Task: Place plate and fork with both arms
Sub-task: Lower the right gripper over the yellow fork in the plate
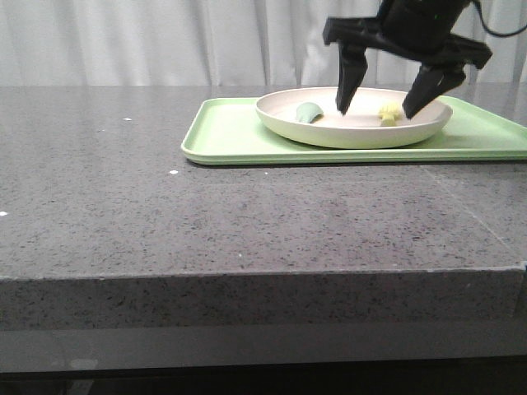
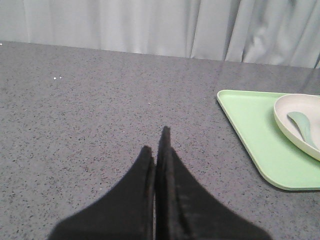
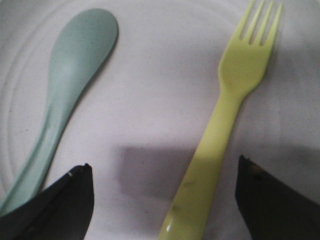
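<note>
The cream-white plate (image 1: 354,130) rests on a light green tray (image 1: 230,132) at the back right of the table. Inside it lies the pale yellow fork (image 3: 220,130), seen in the front view as a yellow bit (image 1: 387,113). My right gripper (image 1: 375,107) hangs open just above the plate, its fingers straddling the fork's handle without touching it (image 3: 162,172). My left gripper (image 2: 156,145) is shut and empty, high over bare table left of the tray; the plate's edge (image 2: 287,125) shows at its far right.
A sage-green spoon (image 3: 65,85) lies in the plate beside the fork, also visible as a green piece (image 1: 310,112). Grey speckled tabletop (image 1: 247,214) stretches in front of the tray. A white curtain hangs behind.
</note>
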Robot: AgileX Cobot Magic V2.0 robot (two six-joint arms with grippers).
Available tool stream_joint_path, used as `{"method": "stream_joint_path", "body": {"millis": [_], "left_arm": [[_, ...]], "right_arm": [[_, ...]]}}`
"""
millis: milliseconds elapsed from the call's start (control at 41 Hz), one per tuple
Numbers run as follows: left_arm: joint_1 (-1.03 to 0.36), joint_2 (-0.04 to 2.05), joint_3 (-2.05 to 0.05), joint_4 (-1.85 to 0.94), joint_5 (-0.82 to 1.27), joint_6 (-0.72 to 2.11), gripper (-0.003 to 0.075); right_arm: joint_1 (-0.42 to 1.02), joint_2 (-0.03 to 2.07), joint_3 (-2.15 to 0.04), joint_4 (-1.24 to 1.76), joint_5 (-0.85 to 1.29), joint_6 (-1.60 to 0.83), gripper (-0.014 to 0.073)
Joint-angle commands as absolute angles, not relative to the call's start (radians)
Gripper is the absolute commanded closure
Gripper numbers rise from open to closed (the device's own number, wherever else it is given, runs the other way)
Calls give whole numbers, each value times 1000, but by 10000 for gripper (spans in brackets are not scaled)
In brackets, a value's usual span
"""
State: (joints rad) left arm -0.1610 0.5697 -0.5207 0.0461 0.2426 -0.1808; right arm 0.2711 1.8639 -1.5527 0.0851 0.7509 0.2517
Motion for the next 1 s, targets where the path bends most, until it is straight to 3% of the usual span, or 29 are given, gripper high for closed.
{"method": "stream_joint_path", "body": {"millis": [0,146,390,901,975], "left_arm": [[-159,568,-551,48,158,-179,738],[-159,568,-551,48,158,-179,738],[-159,568,-551,48,158,-179,738],[-159,568,-551,48,160,-179,738],[-159,568,-551,48,160,-179,738]], "right_arm": [[270,1828,-1591,74,716,267,-7],[270,1834,-1591,55,699,277,15],[270,1834,-1591,55,684,277,150],[270,1854,-1590,51,722,277,152],[270,1854,-1590,49,732,277,191]]}}
